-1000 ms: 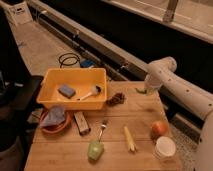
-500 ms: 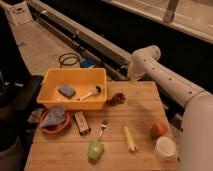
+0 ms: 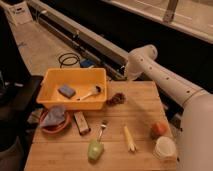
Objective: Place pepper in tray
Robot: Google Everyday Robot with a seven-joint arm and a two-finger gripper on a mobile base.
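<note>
Tray [image 3: 55,103]: yellow-orange plastic, rectangular, raised walls; holds a blue sponge [image 3: 66,91] and a brush [image 3: 91,93].
Pepper [image 3: 116,99]: small green shape held in the gripper; outline indistinct.
Nearby: fork [image 3: 102,131], corn cob [image 3: 129,138].
Gripper: hidden behind the smooth white arm [image 3: 160,75] at the far edge; jaws closed.

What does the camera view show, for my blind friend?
A robot arm hangs its shut gripper over the wooden table at its far edge, near a yellow tray holding a sponge and brush. Vegetables lie nearer.
</note>
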